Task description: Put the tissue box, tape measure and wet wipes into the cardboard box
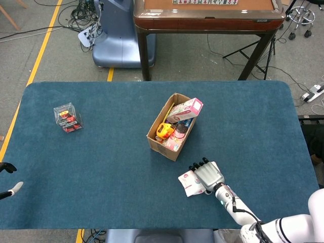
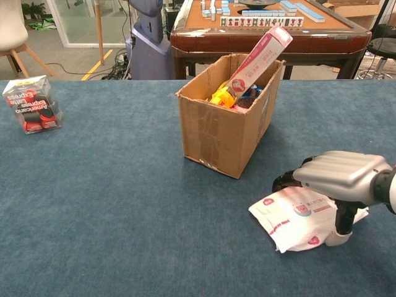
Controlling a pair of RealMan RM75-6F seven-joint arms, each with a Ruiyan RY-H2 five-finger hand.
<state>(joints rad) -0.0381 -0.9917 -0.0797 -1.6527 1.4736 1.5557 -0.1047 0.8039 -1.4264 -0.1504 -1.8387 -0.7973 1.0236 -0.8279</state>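
The open cardboard box [image 1: 156,143] [image 2: 218,135] stands mid-table. A pink tissue box [image 1: 185,109] [image 2: 260,57] leans out of its far end, and a yellow tape measure [image 1: 163,130] [image 2: 221,96] lies inside. The white and pink wet wipes pack [image 1: 188,183] [image 2: 291,218] lies flat on the cloth just in front of the box. My right hand [image 1: 207,174] [image 2: 341,175] covers it, with fingers curled over the far edge and the thumb against the crumpled near edge. My left hand [image 1: 7,178] shows only fingertips at the left edge, apart and holding nothing.
A clear plastic case [image 1: 67,117] [image 2: 32,103] with red and black contents stands at the far left of the blue table [image 1: 101,167]. A brown mahjong table [image 1: 207,12] and a blue machine base [image 1: 119,43] stand beyond the far edge.
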